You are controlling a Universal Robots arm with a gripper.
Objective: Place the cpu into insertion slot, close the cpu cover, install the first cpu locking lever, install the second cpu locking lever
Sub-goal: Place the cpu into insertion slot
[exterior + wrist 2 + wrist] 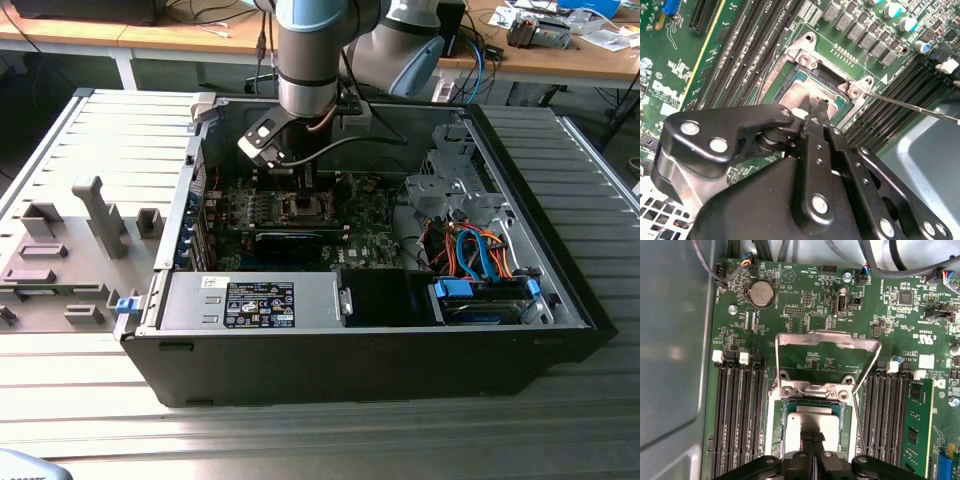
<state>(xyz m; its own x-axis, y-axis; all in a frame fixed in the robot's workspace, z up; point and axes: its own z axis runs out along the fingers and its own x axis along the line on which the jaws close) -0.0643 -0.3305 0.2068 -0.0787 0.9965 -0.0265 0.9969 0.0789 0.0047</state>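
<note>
As far as I could tell, step one was basically done: the cpu [800,426] sat flat in the insertion slot [300,208], silver top up, inside the open computer case [400,360] on the table [300,440]. The end effector [812,439] had its fingers clenched together with nothing between them, tips right over the chip's top near one edge. Touching or just hovering, I couldn't say. The cpu cover [827,338] wasn't closed; it stood flipped up off the socket on its hinge, window frame wide open. A thin locking lever [910,106] stuck out loose to the side in the second wrist view, not latched. So the cover and both levers were left to do.
</note>
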